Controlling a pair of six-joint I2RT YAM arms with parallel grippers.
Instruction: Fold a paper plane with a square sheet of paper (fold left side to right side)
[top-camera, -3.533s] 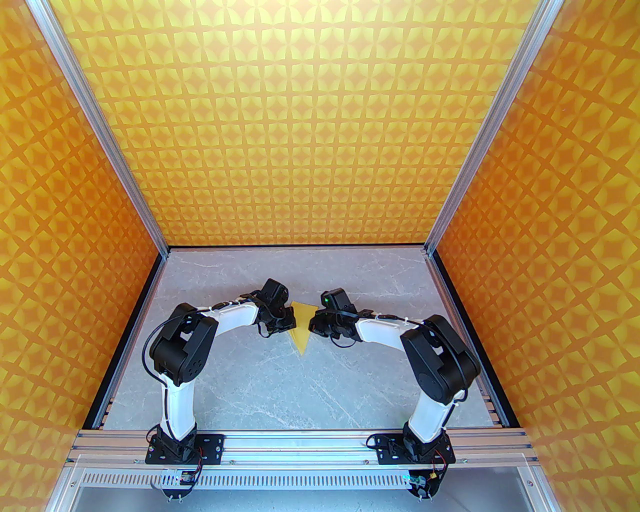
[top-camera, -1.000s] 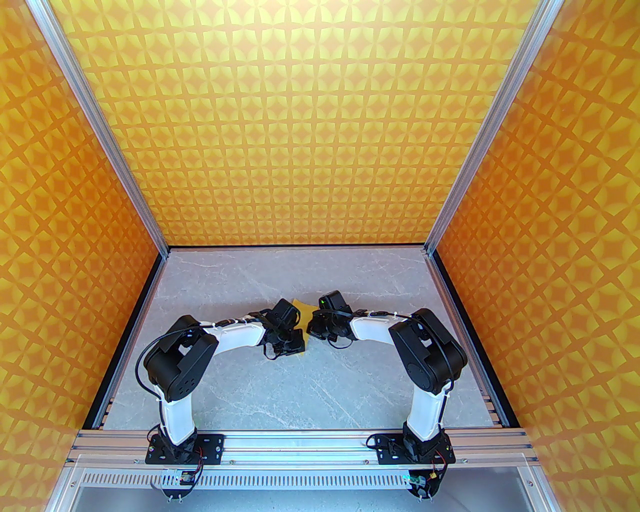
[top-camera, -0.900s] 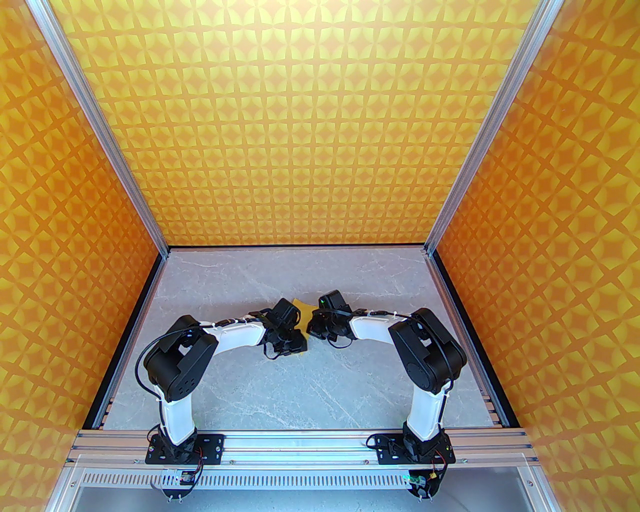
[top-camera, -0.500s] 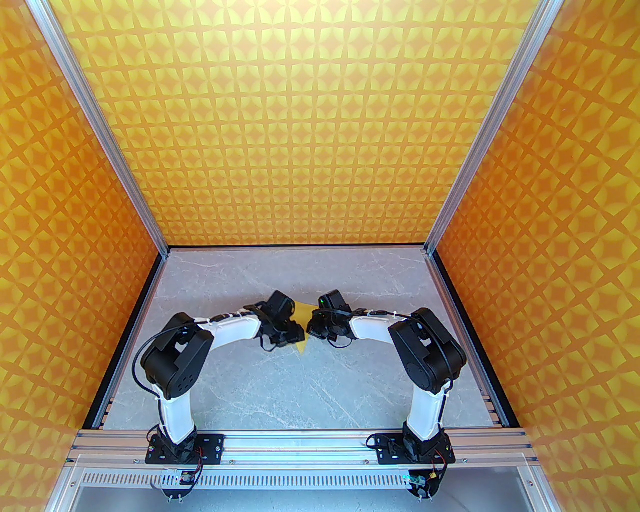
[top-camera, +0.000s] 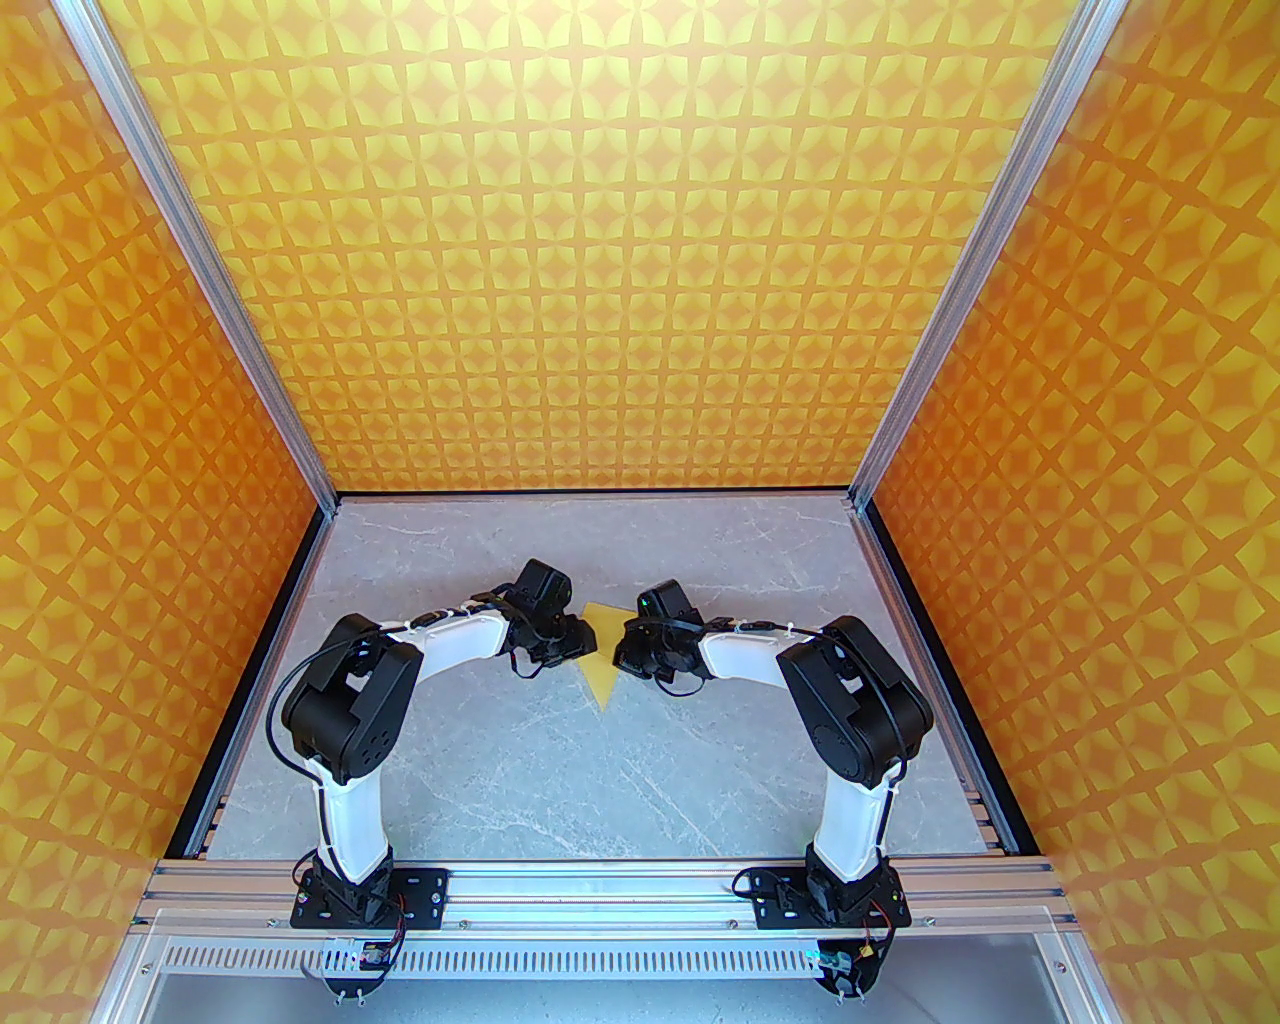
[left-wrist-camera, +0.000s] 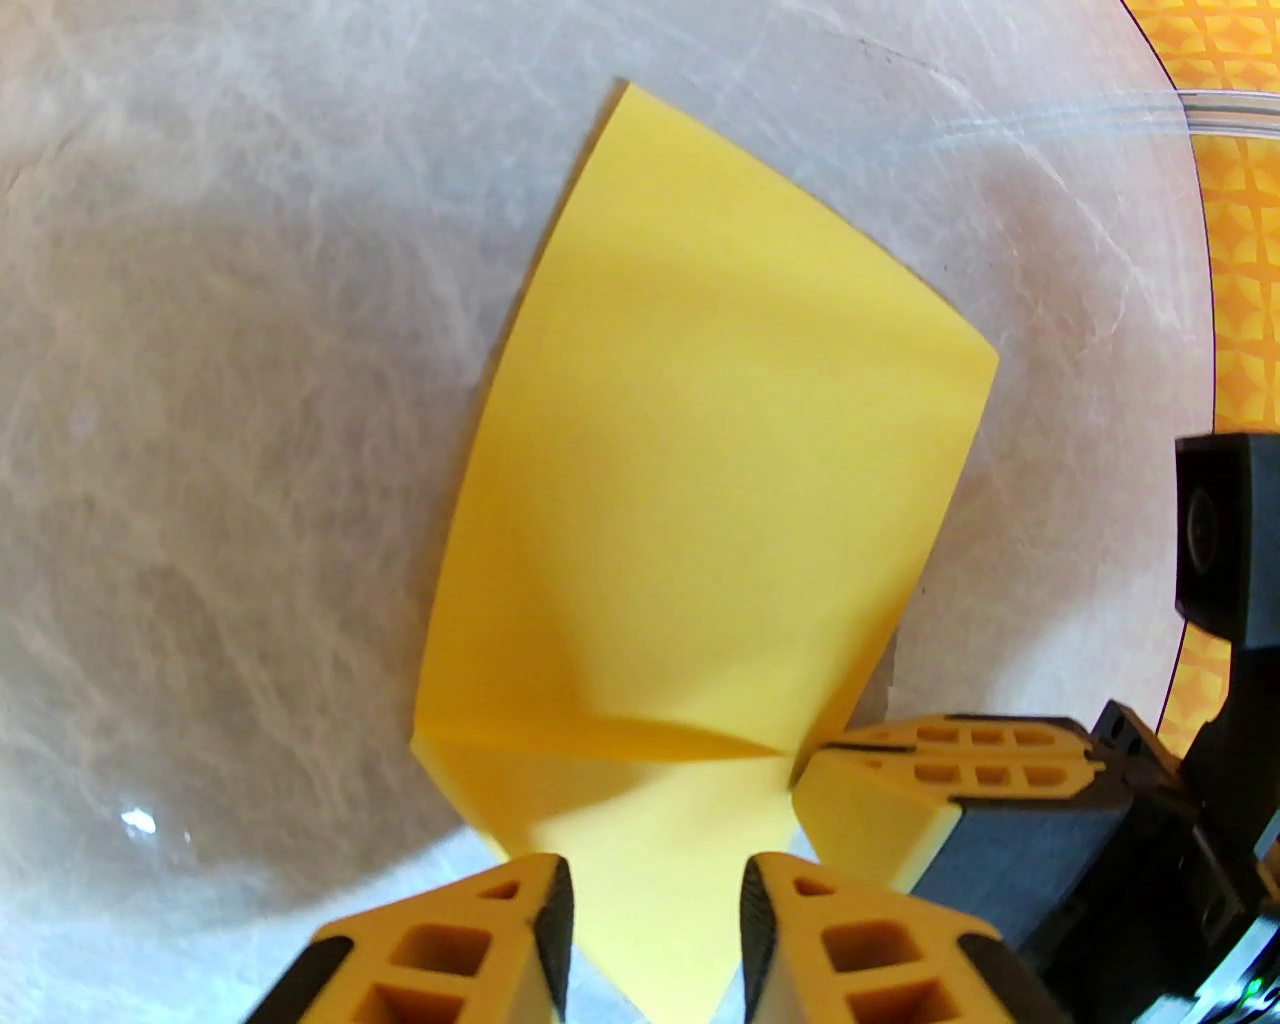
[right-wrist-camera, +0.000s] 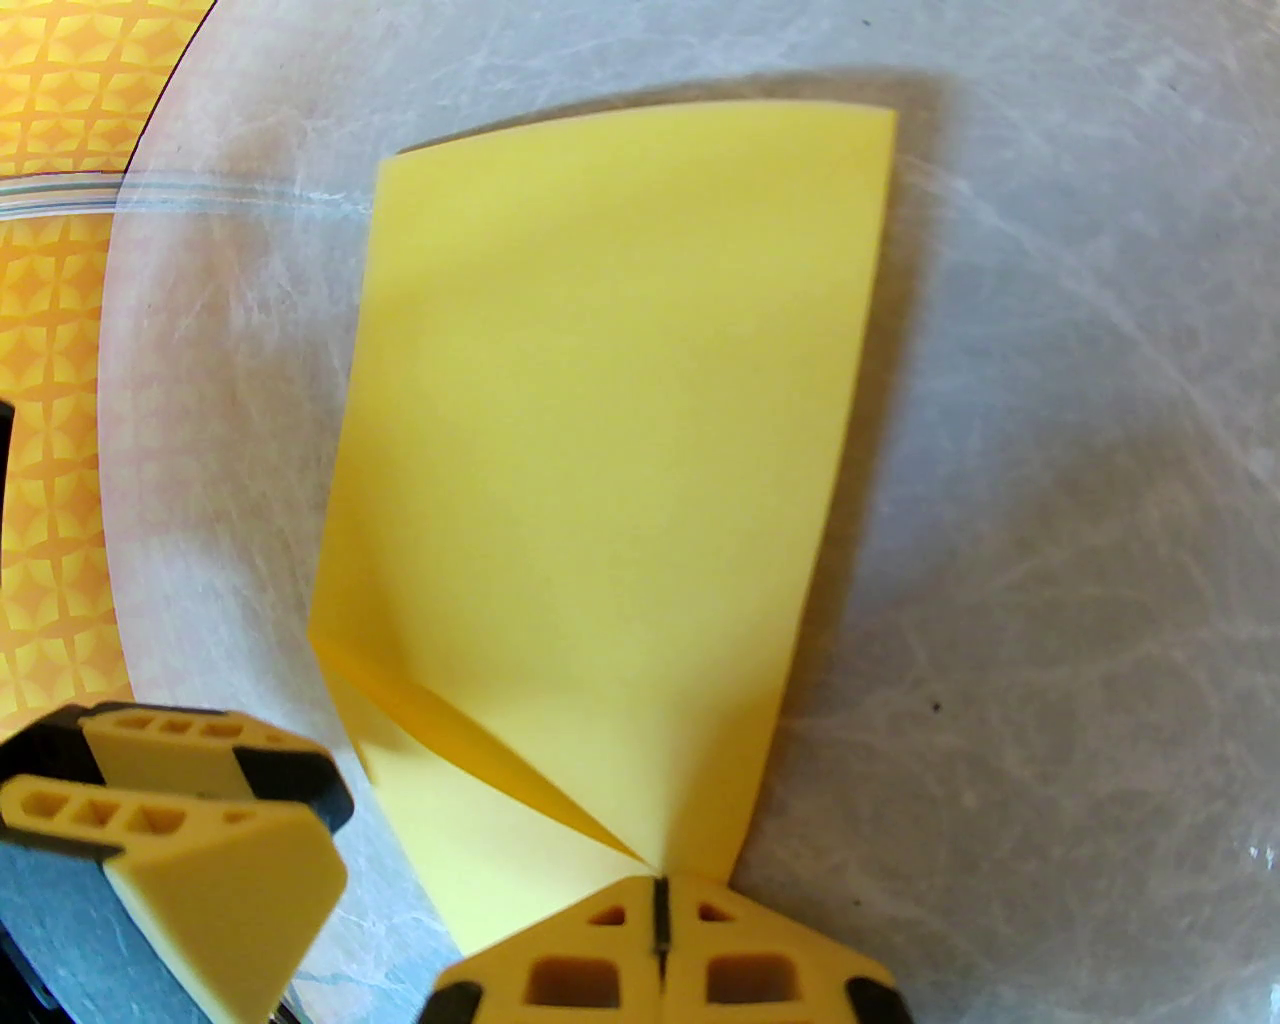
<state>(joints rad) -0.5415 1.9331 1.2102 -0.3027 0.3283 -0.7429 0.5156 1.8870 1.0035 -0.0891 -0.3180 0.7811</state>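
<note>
Some folds made — square sheet of paper (top-camera: 603, 668) lies on table (top-camera: 500, 740), pointed kite; left gripper (left-wrist-camera: 657, 895) jaws apart over it, right gripper (right-wrist-camera: 660, 905) pinched together, tips at crease. Left-over-right fold seemingly pending.

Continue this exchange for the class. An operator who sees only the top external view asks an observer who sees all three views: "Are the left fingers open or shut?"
Observer: Open. In the left wrist view the left fingers stand apart, with the paper showing through the gap.
Operator: And the right fingers?
Observer: The right fingers are shut, with their tips at the paper's edge where a crease ends.
Operator: Does the paper lie flat on the table?
Observer: Not quite. Its upper layer looks slightly lifted over the lower layer next to the right fingers.
</note>
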